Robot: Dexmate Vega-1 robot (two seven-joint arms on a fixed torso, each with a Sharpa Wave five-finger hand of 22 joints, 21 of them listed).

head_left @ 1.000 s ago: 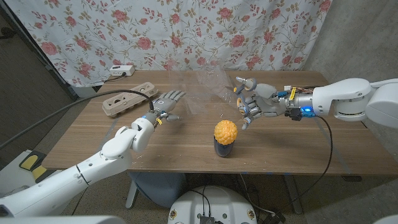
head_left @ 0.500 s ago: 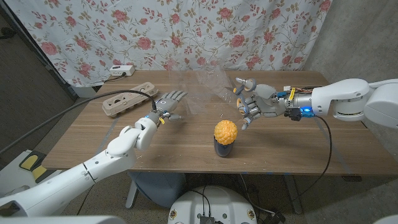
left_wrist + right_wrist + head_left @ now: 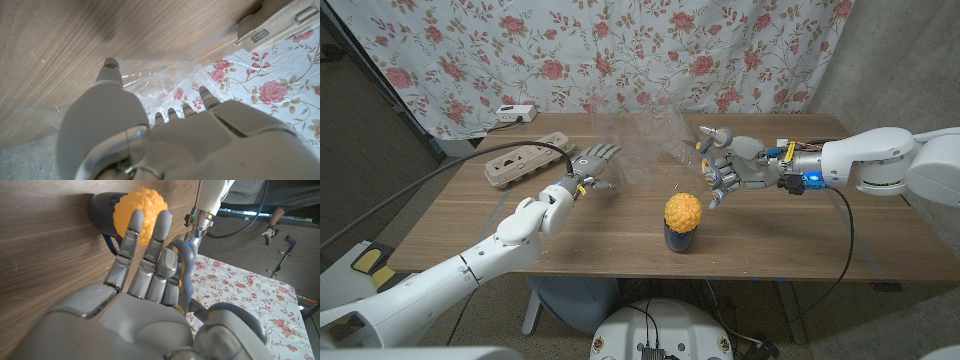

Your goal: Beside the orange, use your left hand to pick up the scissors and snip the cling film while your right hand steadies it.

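The cling film (image 3: pixel 645 145) is a clear crinkled sheet raised over the table's far middle; it also shows in the left wrist view (image 3: pixel 165 85). My right hand (image 3: pixel 730 168) holds the scissors, thumb and fingers through the handles. My left hand (image 3: pixel 590 168) hovers at the film's left edge with fingers apart, holding nothing (image 3: pixel 165 145). The orange (image 3: pixel 683 210) sits on a dark holder (image 3: pixel 680 240) just in front of my right hand (image 3: pixel 145 295), whose fingers point toward the orange (image 3: pixel 140 215). I can make out the scissors' gray handles.
A cardboard egg carton (image 3: pixel 520 162) lies at the far left of the wooden table (image 3: pixel 800 240), with a black cable running past it. A white power strip (image 3: pixel 515 113) sits at the back edge under a floral curtain.
My left arm has crept a little forward and to the right, with the hand staying at the film's edge. The right hand, film and orange have not moved.
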